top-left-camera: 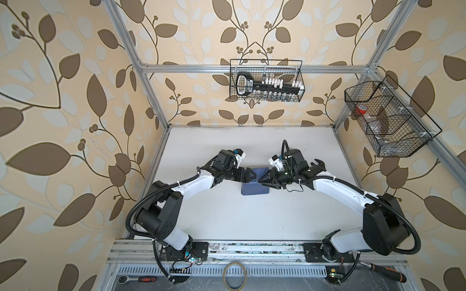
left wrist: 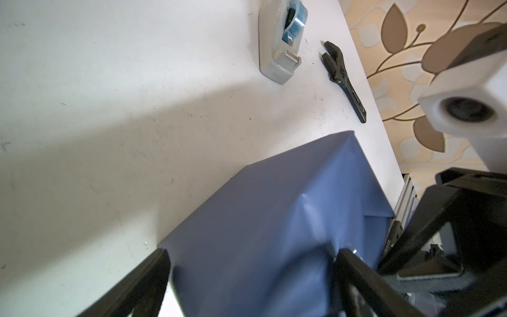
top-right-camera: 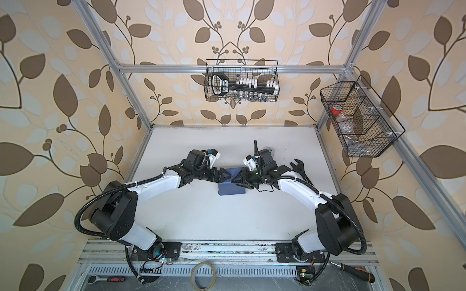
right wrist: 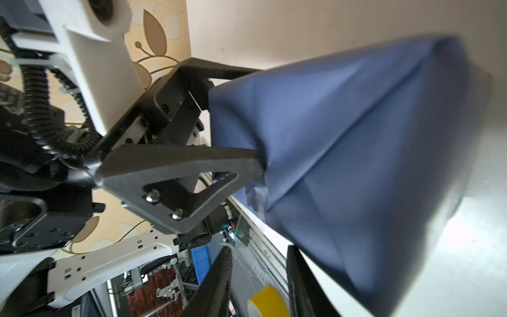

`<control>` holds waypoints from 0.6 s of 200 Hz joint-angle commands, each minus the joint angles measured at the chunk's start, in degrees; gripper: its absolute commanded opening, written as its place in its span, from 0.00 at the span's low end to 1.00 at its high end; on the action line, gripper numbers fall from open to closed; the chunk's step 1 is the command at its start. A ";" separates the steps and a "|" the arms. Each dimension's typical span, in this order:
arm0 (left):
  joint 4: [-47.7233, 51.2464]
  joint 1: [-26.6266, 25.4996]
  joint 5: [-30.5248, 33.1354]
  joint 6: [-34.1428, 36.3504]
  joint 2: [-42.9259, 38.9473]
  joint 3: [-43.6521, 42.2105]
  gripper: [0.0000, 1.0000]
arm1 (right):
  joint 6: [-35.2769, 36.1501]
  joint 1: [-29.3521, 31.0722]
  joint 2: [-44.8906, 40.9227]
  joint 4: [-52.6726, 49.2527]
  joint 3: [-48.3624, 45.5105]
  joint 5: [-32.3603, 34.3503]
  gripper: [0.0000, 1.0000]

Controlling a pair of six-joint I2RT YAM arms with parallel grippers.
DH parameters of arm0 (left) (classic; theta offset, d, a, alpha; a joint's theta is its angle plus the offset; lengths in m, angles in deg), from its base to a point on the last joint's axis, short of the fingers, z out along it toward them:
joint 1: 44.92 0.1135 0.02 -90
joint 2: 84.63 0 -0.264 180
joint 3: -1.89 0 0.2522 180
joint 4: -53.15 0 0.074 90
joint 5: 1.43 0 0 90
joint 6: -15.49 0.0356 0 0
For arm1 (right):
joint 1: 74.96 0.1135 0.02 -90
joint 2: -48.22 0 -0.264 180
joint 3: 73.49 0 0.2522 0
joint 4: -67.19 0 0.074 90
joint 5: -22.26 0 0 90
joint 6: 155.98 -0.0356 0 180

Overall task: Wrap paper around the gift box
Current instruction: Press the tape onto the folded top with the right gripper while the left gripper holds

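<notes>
Mid-desk (top-left-camera: pixel 227 221), the paper (top-left-camera: pixel 254 189) sits slate-blue side out, folded around a boxy shape. The gift box itself is covered from sight. The left claw (left wrist: pixel 252 254) is at the parcel's left end, fingers spread wide astride it, one tip touching the paper. The right claw (right wrist: pixel 259 248) faces it from the other end, fingers partly apart with nothing between them, just beside the paper. Beyond the parcel lie a grey tape dispenser (left wrist: pixel 279 41) and a black adjustable wrench (left wrist: pixel 343 79). In both top views the right wrist mostly hides the dispenser.
</notes>
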 commanded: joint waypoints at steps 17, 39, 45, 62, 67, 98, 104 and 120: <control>7.70 -0.45 5.79 3.33 1.77 -1.37 0.95 | 5.75 0.82 -5.16 -5.93 2.47 7.99 0.34; 7.58 -0.45 5.75 3.34 1.69 -1.34 0.95 | 7.63 2.29 -4.44 -5.45 4.94 9.98 0.27; 7.53 -0.44 5.75 3.29 1.69 -1.27 0.95 | 7.97 2.65 -3.73 -5.38 5.60 10.18 0.24; 7.50 -0.45 5.75 3.22 1.53 -1.32 0.95 | 8.31 3.32 -1.31 -4.68 6.82 10.04 0.14; 7.49 -0.41 5.82 3.17 1.47 -1.40 0.95 | 8.35 3.49 -0.51 -4.53 7.10 10.09 0.11; 7.46 -0.45 5.84 3.15 1.31 -1.36 0.95 | 8.96 4.32 2.48 -3.80 8.18 9.85 0.03; 7.40 -0.45 5.80 3.10 1.34 -1.41 0.95 | 9.11 4.43 2.84 -3.67 8.29 10.00 0.02; 7.31 -0.45 5.69 3.10 1.43 -1.36 0.95 | 9.40 4.49 3.78 -3.52 7.98 9.53 0.01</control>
